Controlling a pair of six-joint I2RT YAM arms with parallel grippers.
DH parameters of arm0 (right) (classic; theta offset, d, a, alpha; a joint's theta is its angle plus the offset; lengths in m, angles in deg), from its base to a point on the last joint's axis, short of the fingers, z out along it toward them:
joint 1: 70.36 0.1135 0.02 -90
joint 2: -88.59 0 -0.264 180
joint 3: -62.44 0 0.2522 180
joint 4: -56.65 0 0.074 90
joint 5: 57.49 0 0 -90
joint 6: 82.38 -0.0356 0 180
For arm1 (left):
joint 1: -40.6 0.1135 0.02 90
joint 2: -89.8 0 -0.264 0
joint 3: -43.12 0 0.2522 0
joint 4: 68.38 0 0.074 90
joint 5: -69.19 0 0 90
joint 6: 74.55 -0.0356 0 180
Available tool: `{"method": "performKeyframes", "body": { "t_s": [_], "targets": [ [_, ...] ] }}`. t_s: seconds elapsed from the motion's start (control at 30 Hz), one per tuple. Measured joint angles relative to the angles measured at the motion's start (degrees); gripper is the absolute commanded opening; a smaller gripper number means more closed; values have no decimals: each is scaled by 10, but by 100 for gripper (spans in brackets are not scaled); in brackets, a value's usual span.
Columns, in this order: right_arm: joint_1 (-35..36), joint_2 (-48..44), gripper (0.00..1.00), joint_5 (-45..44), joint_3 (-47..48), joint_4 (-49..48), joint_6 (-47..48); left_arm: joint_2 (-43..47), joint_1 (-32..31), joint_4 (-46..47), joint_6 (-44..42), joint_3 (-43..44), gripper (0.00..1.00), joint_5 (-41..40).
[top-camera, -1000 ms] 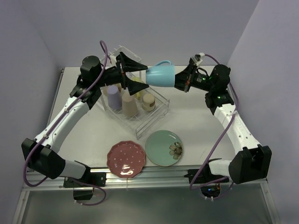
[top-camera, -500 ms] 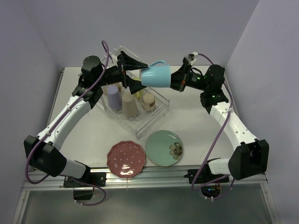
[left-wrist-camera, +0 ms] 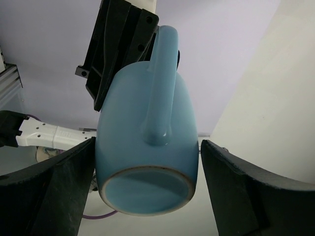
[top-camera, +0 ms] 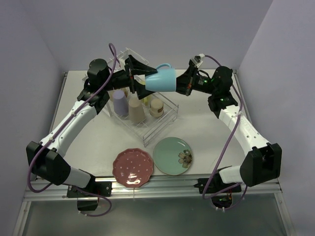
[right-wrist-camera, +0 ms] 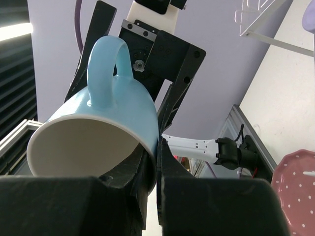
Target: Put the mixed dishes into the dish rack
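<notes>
A: Cup [top-camera: 161, 79] position?
B: Light blue, on its side in the air over the dish rack [top-camera: 166, 114], handle upward, rim pinched by the right tool [top-camera: 179, 84].
A: Left tool [top-camera: 146, 81]?
B: Released, fingers spread either side of the cup's base.

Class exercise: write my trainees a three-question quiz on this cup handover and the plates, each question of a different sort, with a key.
1. True or false: the left gripper is shut on the blue cup.
2. Which plate lies to the left of the other? A. pink plate B. green plate
3. Fill in: the right gripper pinches the cup by its ____.
Key: 1 false, it stands open, one finger on each side of the cup's base. 2 A. 3 rim.
</notes>
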Motion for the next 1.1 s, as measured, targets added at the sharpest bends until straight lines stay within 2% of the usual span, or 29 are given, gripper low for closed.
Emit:
{"method": "performKeyframes", "body": {
  "t_s": [0.13, 0.23, 0.27, 0.33, 0.37, 0.4, 0.47, 0.5, 0.53, 0.57, 0.73, 0.87, 1.0, 1.1],
  "targets": [
    [5, 6, 0, -3, 5, 3, 1, 0, 0, 0, -1, 0, 84, 0],
    [6, 8, 0, -3, 9, 6, 4, -1, 0, 1, 0, 0, 70, 1],
    [6, 8, 0, -3, 10, 8, 6, -1, 1, 3, -1, 0, 53, 1],
    [7, 8, 0, -4, 11, 9, 8, -1, 1, 4, 0, 0, 35, 2],
    [7, 8, 0, -4, 11, 10, 9, -1, 1, 4, -1, 0, 1, 2],
    [7, 8, 7, -4, 12, 13, 11, -1, 1, 4, -1, 0, 0, 4],
    [7, 8, 41, -5, 17, 30, 21, -1, 1, 1, -6, 0, 0, 4],
    [7, 8, 71, -6, 21, 43, 27, -1, 1, -4, -13, 0, 0, 4],
    [9, 8, 90, -9, 27, 60, 39, -2, 0, -14, -24, 3, 0, 4],
    [11, 8, 99, -11, 34, 87, 58, -5, -1, -35, -38, 11, 0, 4],
    [-1, -2, 100, -37, 46, 200, 134, -11, 0, -142, -121, 48, 0, 0],
    [-70, -38, 100, -86, 46, 330, 212, -13, 7, -268, -222, 92, 0, -21],
    [-145, -87, 100, -183, 55, 481, 304, -31, 9, -416, -346, 157, 0, -72],
    [-159, -113, 100, -235, 59, 550, 348, -68, 2, -545, -442, 238, 0, -143]
  ]
}}
